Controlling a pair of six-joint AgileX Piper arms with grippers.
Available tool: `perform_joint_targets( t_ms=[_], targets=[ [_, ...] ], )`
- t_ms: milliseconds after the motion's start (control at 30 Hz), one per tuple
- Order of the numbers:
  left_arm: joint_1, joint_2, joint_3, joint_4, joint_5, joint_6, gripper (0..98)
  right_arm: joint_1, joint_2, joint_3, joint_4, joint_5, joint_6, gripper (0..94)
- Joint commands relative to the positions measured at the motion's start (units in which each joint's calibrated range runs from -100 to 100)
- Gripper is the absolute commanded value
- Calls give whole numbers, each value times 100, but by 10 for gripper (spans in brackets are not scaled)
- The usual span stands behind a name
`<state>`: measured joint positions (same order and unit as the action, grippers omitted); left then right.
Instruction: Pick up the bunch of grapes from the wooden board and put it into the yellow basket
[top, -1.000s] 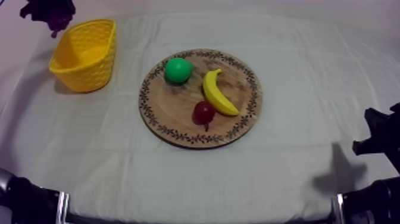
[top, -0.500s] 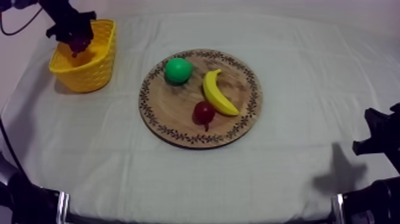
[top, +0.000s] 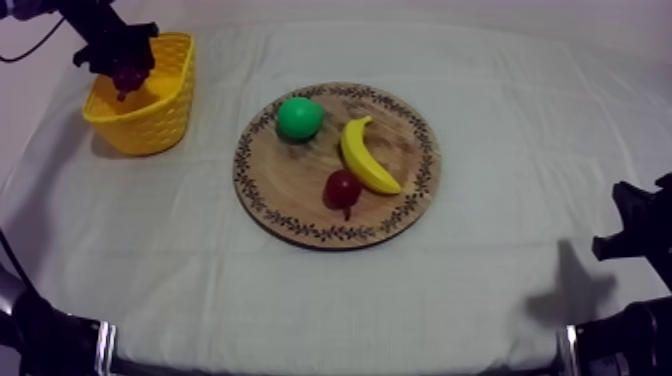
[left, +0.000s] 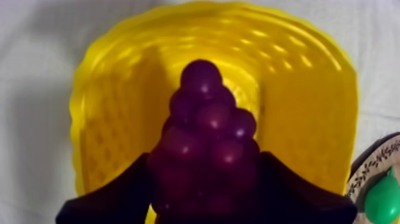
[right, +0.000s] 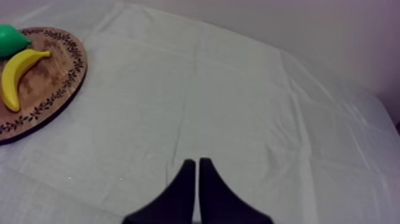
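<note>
The left fingers (left: 110, 201) are closed round the bunch of grapes (left: 205, 134), one black finger at each side of the purple cluster. They hold it over the open mouth of the yellow basket (top: 150, 115), which stands at the far left of the bench (top: 500, 90). From above, the left arm comes in at the far left corner and its dark end sits over the basket's far left rim (whether the grapes hang below the rim or just above it I cannot tell). The wooden board (top: 405, 212) lies in the middle of the bench, well apart from the basket and to its right. On it are a green pear (top: 299, 118) at the far left part, a banana (top: 366, 155) just right of the pear, and a small red fruit (top: 343, 187) at the near side, just beside the banana. The right fingers (right: 183, 189) lie pressed together as a narrow wedge, holding nothing, well above bare cloth at the near right of the bench
</note>
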<state>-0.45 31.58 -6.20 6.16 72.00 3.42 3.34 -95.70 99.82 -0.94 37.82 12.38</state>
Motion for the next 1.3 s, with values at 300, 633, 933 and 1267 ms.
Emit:
perform_joint_targets(
  t_ms=[300, 633, 933, 1267],
  targets=[
    [53, -324, 194, -21, -358, 56, 701, 2, 3, -4, -2, 0, 0, 3],
    [74, -396, 322, 27, -637, -40, 704, 2, 3, -4, -2, 0, 0, 3],
    [29, -714, 736, 163, -805, -222, 590, 2, 3, -4, -2, 0, 0, 3],
    [-6, -1765, 1461, 179, -849, -319, 316, 2, 3, -4, -2, 0, 0, 3]
  ],
)
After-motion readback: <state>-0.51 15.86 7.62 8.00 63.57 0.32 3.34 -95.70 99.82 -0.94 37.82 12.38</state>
